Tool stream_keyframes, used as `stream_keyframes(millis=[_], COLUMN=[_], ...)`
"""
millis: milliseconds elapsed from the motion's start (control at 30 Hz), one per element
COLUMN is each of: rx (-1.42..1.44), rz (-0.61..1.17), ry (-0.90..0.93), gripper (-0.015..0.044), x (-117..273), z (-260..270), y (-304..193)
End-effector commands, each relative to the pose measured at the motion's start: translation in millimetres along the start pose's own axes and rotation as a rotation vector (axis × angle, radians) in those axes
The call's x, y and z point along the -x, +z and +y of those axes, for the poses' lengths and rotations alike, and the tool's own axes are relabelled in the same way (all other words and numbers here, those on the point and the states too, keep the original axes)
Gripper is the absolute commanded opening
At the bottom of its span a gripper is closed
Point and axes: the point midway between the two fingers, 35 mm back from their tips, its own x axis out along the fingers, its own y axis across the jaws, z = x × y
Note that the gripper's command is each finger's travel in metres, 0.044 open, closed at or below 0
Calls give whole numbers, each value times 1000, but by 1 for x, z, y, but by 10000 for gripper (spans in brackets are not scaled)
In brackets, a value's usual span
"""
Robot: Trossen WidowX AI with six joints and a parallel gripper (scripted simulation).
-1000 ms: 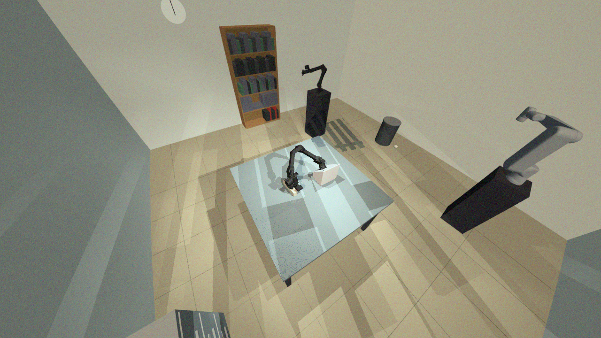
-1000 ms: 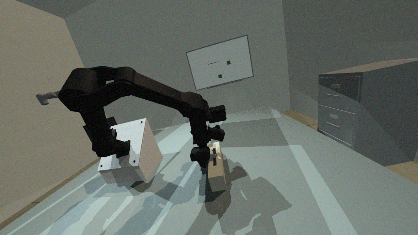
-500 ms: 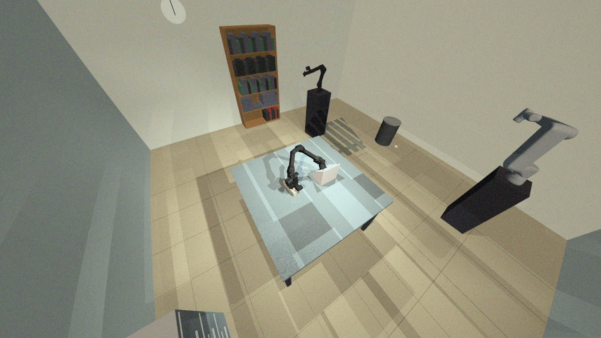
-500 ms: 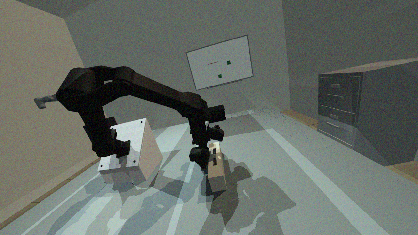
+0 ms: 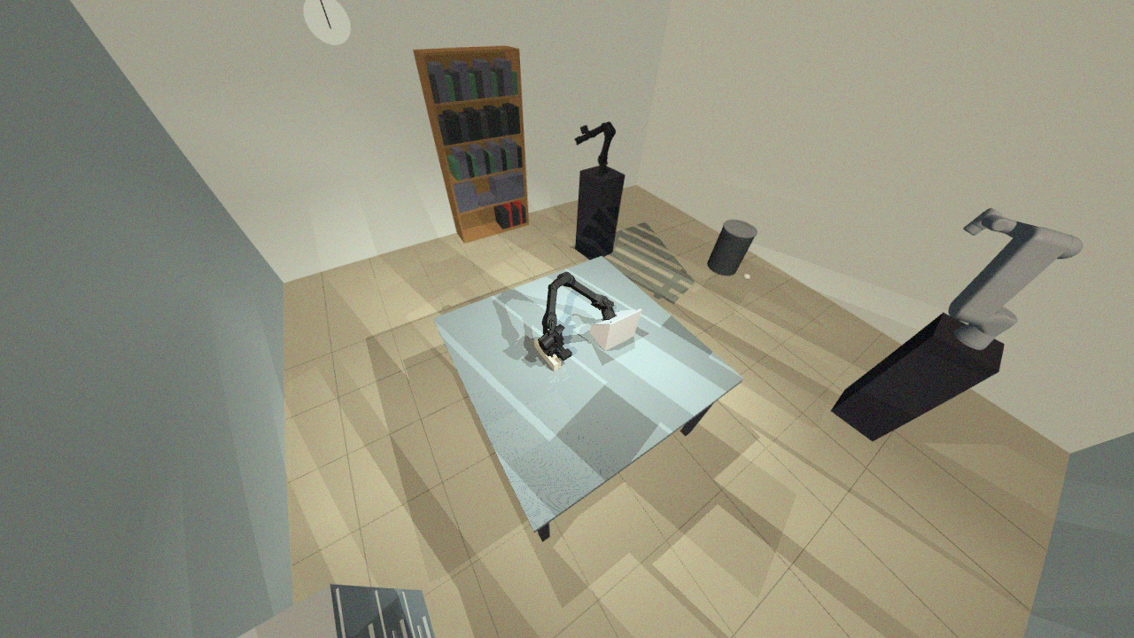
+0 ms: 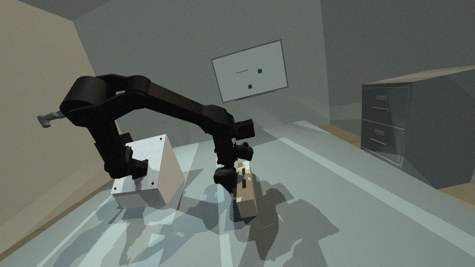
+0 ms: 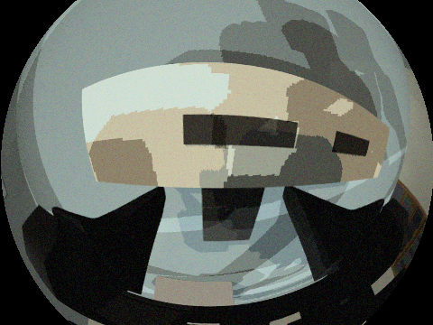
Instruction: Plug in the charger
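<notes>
In the top view we count three robot arms: a black one working at the single table, a second black one on a dark pedestal, and a grey one on another. One bookcase has five rows of shelving, and one round clock hangs on the wall. The gripper is down at one power strip.

In the exterior view we see the working arm at one pale box, with three dark bolts visible on its brushed top. The beige strip, a long block, shows two dark recesses. Behind it, one whiteboard carries two green squares and one red line. The cabinet shows two drawers, each with a blank-looking label plate too small for us to read.

In the wrist view the gripper's two fingers stand spread almost fully, gripping nothing. Between them, apart from both, we see one plain dark block, apparently the charger, beside the strip's near long edge. We cannot tell whether its prongs are seated; they are hidden.
</notes>
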Motion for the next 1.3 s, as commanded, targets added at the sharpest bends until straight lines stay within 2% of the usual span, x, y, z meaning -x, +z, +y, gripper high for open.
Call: stream_keyframes(millis=[0, 1267], rx=[-1, -6], rz=[-1, -7], ry=[0, 1], gripper=[440, 440], x=[-1, -2], z=[0, 1], y=[-2, -26])
